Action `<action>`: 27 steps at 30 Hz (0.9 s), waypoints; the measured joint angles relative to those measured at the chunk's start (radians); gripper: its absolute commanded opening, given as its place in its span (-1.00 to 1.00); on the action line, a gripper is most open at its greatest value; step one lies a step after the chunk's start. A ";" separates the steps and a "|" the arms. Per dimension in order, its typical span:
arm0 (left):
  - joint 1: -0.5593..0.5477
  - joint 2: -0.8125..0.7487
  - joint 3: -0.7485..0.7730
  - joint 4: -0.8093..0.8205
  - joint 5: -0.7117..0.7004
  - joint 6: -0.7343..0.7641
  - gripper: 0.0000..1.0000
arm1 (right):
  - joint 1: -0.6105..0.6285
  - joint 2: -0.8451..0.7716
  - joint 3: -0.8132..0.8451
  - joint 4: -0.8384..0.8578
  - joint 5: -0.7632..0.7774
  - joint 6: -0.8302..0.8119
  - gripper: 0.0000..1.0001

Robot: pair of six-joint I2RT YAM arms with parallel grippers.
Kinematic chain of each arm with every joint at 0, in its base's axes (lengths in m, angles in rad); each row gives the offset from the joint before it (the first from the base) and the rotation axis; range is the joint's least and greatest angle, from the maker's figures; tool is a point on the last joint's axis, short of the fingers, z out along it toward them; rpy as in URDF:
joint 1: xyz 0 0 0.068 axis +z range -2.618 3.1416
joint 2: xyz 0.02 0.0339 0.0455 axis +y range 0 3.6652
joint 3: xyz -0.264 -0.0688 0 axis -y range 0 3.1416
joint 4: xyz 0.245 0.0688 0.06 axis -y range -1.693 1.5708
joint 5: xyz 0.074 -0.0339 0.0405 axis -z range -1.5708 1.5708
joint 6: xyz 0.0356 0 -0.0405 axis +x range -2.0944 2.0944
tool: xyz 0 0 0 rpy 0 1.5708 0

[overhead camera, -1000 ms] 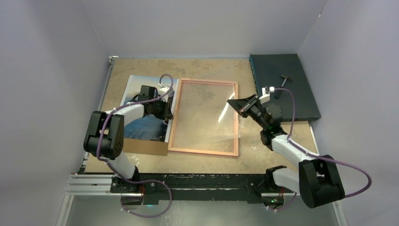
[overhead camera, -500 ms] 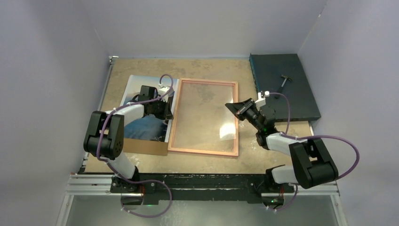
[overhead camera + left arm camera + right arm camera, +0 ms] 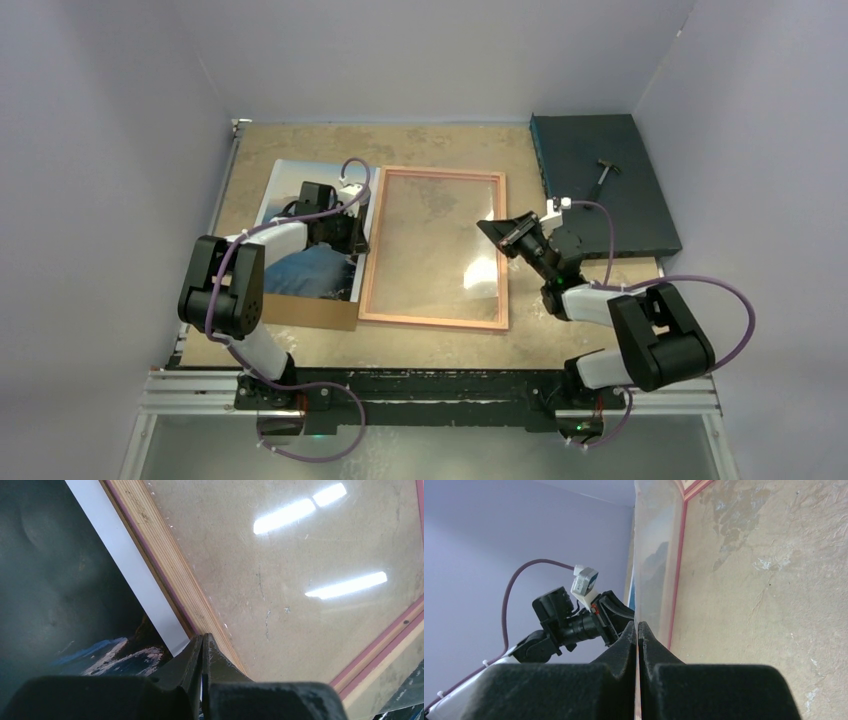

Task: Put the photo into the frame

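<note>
shows the frame (image 3: 432, 322) lying flat at the middle of the table (image 3: 430, 140), rails wood-coloured on top with a pink inner lip, clear pane (image 3: 430, 245) within them. puts the photo (image 3: 318, 272) just left of it, picture side up, right edge along the frame's left rail, near end meeting a brown backing board (image 3: 312, 313). has the left pincer (image 3: 202, 639) down at the photo's white border right beside that rail, fingers pressed fully together; cannot tell whether pinching the paper or only touching it. has the right pincer (image 3: 638, 625) at the frame's right rail, closed tight on the thin edge of the pane, seen edge-on in the wrist view. shows also a dark pad (image 3: 600, 215) at the far right corner, a small hammer (image 3: 607, 170) on it.
</note>
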 measured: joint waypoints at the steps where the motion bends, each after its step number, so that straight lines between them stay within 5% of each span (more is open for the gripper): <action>1: 0.000 0.000 0.000 0.000 0.000 0.000 -1.00 | 0.003 0.004 -0.002 0.009 0.006 0.004 -1.00; 27: -0.014 -0.003 -0.005 0.010 -0.010 0.001 -1.00 | 0.064 -0.069 -0.012 -0.054 0.090 0.060 -1.00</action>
